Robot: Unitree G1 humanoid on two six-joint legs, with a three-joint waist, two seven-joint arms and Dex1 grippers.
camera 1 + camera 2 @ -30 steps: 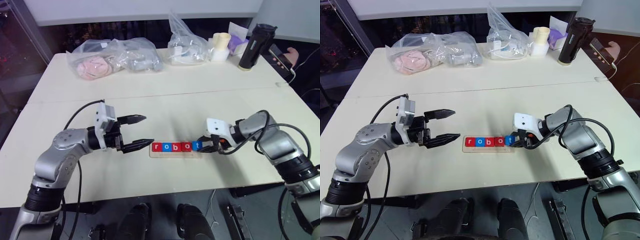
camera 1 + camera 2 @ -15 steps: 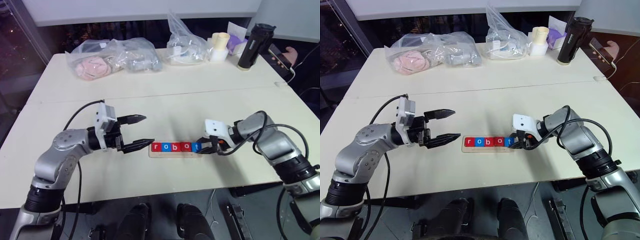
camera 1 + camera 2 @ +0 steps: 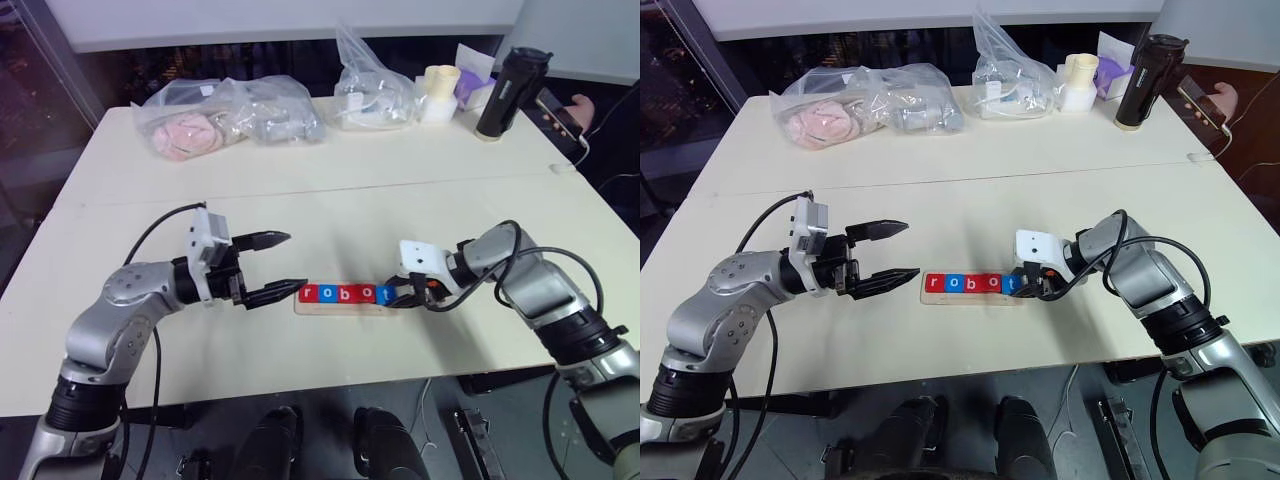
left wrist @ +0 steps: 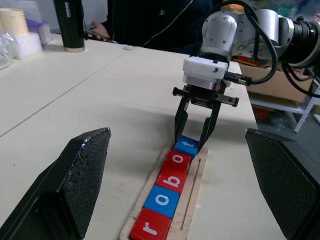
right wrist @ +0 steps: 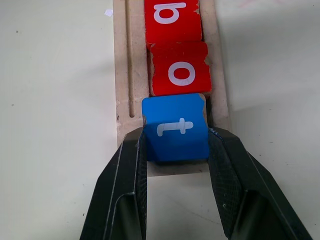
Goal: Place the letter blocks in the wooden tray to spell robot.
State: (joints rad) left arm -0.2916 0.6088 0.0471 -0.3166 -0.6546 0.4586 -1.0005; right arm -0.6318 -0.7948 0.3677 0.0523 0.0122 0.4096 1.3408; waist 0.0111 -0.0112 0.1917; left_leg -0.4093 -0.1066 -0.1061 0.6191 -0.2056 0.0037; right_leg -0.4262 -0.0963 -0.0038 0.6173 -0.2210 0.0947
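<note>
Five letter blocks (image 4: pixel 170 192), three red and two blue, fill the wooden tray (image 3: pixel 340 305) on the counter (image 3: pixel 330 200); right gripper (image 5: pixel 177 150) fingers clamp the "t" block (image 5: pixel 176 127), apparently seated, while left gripper (image 3: pixel 282 264) fingers stand apart.

the wooden tray (image 3: pixel 340 304) lies on the table (image 3: pixel 330 190), letter blocks (image 3: pixel 345 294) in it, between the left gripper (image 3: pixel 283 264) and right gripper (image 3: pixel 401 293).

Red, blue, red, red, blue letter blocks (image 4: pixel 172 180) with white letters in a light-wood wooden tray (image 4: pixel 192 187).
</note>
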